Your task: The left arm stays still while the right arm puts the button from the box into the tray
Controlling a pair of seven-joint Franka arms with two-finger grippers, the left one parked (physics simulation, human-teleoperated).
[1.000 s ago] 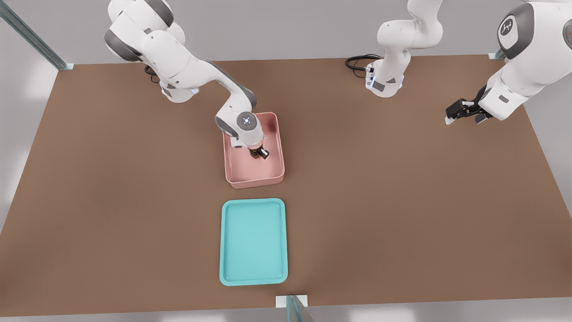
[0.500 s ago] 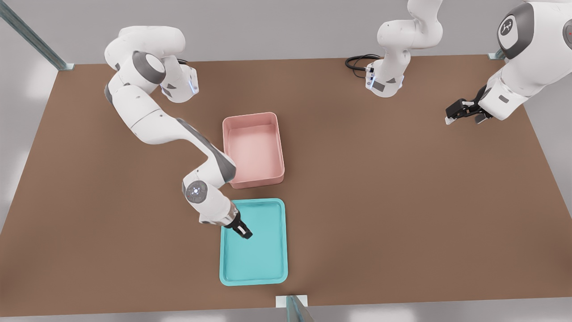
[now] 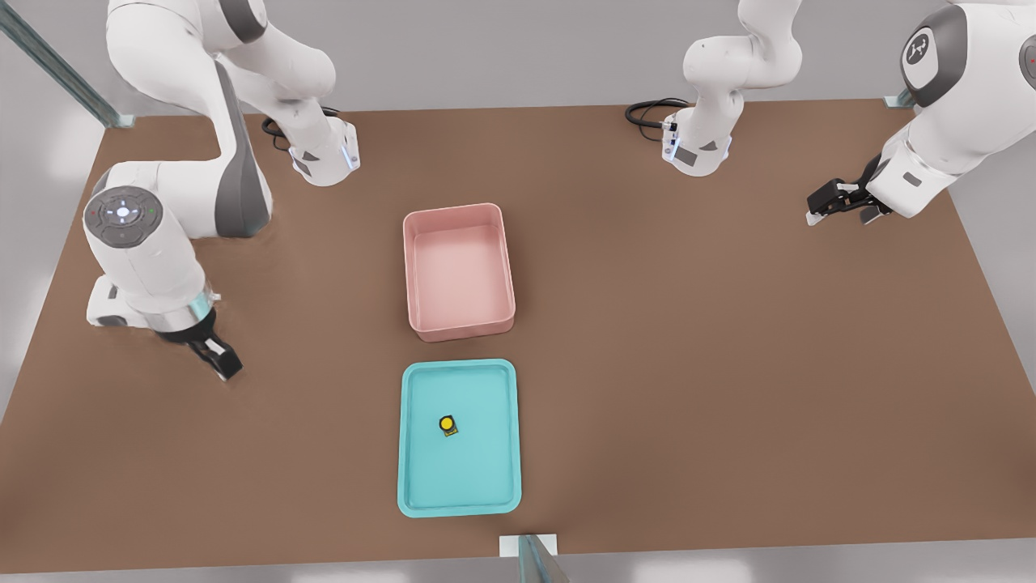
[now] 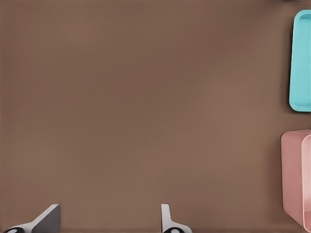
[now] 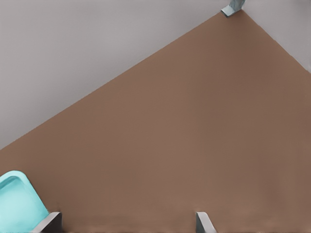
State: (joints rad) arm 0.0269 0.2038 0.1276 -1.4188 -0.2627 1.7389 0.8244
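The button (image 3: 447,424), yellow-topped on a dark base, lies alone near the middle of the teal tray (image 3: 419,495). Beyond the tray stands the pink box (image 3: 460,325) with nothing showing inside it. My gripper (image 3: 219,359) hangs over bare table far to the front view's left of the tray, pointing down. In the right wrist view the gripper (image 5: 127,227) is open, its two fingertips (image 5: 203,222) wide apart with nothing between them, and a corner of the tray (image 5: 15,203) shows at the edge. The left wrist view catches the tray (image 4: 302,63) and the box (image 4: 297,175).
The brown table (image 3: 688,364) carries both arm bases at its far side, with a black cable (image 3: 647,110) by each of them. Metal frame posts (image 3: 57,65) stand at the corners and a bracket (image 3: 530,547) sits on the near edge.
The gripper carried the button out of the box and over the tray, let it go there, then swung away to the front view's left and opened.
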